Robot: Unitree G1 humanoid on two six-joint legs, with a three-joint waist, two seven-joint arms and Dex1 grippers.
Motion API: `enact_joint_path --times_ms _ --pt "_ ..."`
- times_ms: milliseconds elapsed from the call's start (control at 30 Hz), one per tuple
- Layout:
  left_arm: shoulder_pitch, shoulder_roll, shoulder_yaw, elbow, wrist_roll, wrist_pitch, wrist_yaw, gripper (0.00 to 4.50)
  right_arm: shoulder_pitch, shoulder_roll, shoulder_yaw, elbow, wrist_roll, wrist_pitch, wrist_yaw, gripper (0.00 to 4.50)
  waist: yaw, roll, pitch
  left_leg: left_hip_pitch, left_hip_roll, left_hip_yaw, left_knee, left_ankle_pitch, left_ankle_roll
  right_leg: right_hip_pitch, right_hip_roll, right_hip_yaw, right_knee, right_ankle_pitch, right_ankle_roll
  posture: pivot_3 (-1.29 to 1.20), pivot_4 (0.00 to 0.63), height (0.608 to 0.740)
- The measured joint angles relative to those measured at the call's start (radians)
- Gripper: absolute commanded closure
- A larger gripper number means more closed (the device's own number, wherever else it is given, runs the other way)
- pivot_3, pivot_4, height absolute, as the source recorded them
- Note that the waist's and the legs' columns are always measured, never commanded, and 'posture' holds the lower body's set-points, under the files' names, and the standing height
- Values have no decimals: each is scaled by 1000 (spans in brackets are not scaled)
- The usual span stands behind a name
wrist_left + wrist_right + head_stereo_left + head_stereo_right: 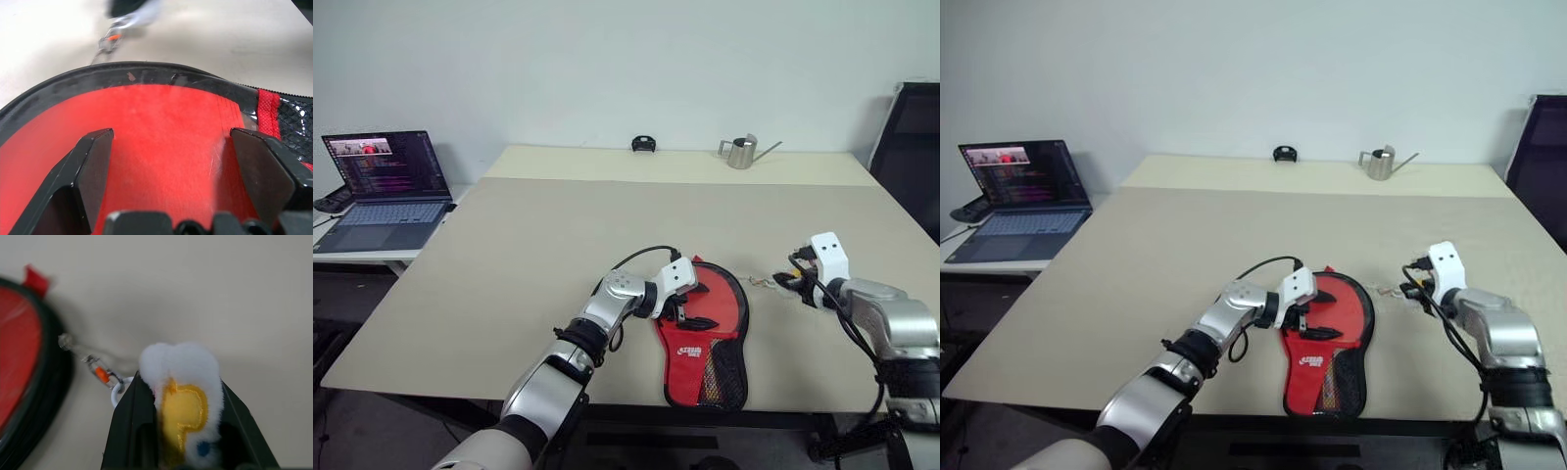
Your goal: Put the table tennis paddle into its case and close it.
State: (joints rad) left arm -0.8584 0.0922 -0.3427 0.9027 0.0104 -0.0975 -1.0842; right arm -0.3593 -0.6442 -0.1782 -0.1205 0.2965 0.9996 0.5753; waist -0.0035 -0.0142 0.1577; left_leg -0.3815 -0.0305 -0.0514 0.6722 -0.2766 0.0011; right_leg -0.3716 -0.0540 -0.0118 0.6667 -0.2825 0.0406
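Near the front edge of the table (509,245) the case (710,343) lies flat, red mesh side up; it looks light, soft and floppy, so I'd expect it to slide unless pinned, and the stiffer black zipper rim is probably the surest place to hold. The left gripper (690,311) sits over its round end with fingers (88,171) spread wide on the red cloth, clamping nothing, while the right gripper (183,431), just beside the case, pinches a fluffy white-and-yellow charm (183,396) on a small chain. Whether the paddle is inside or the zipper shut I cannot tell.
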Motion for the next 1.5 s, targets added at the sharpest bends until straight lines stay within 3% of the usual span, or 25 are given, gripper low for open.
enact_joint_path --times_ms 167,367,533,833,967,1267,1500 --pt "-2 -1 -1 9 0 -2 -13 348 185 -58 -43 -322 139 191 46 3827 1 -3 -4 2 1 0 -7 0 0 2 1 0 -7 -1 2 0 150 740" --pt "-5 -3 -2 15 1 -2 -18 348 368 -95 -83 -546 256 294 76 3827 2 -7 -6 2 1 0 -9 0 0 2 1 -1 -9 -3 5 0 150 740" --pt "-3 -6 -3 16 1 -2 -17 348 502 -138 -123 -631 310 289 102 3828 3 -10 -7 1 1 0 -9 0 0 2 1 -1 -10 -3 5 0 150 740" --pt "2 -14 -5 21 5 -3 -16 348 831 -240 -240 -787 432 187 275 3829 10 -14 -10 1 2 -1 -12 -1 0 5 2 -3 -19 -3 6 0 150 740" --pt "1 -16 -5 31 5 -3 -13 348 846 -235 -221 -819 444 154 268 3829 10 -16 -11 3 4 -1 -12 -1 0 8 2 -4 -21 -3 6 0 150 740" --pt "2 -16 -5 33 6 -3 -11 348 720 -161 56 -812 432 128 133 3829 9 -16 -14 3 4 -2 -12 -1 -1 8 3 -4 -21 -3 6 0 150 740" --pt "2 -15 -5 33 6 -3 -13 348 689 -163 103 -796 433 122 116 3829 9 -16 -15 3 5 -2 -12 -1 -1 8 3 -4 -21 -3 6 0 150 740"
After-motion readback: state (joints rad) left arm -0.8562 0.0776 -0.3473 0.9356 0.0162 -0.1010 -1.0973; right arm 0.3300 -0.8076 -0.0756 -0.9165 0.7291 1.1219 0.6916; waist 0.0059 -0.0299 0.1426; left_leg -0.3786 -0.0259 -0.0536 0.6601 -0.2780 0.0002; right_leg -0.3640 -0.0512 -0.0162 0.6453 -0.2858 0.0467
